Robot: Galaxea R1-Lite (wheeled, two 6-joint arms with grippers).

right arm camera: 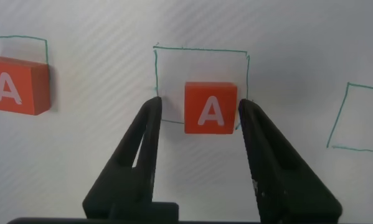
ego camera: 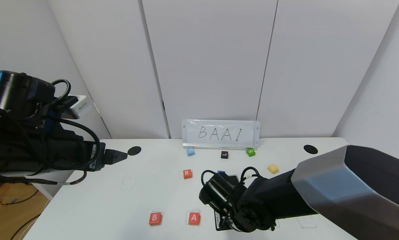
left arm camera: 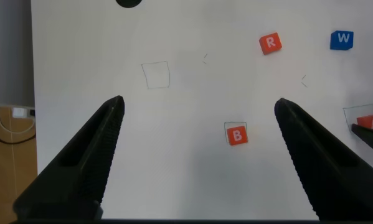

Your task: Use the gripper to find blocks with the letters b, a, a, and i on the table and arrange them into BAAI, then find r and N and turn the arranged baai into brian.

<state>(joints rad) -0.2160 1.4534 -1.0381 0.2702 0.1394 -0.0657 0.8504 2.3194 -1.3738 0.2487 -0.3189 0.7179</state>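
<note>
on the smooth white table (ego camera: pixel 119 206) the right claw (right arm camera: pixel 198 112) is open, its tapered black fingers either side of a matte orange-red a cube (right arm camera: pixel 210 107) lying on a thin green square; only its wrist view shows this, the arm hides it from the head. b (ego camera: pixel 155 218) and another a (ego camera: pixel 194 218) lie to the left, r (ego camera: pixel 187 173) behind. the left claw (left arm camera: pixel 198 118) hangs open above b.

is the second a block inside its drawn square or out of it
Partly in: the A block between the right gripper fingers overlaps the square's near edge.
</note>
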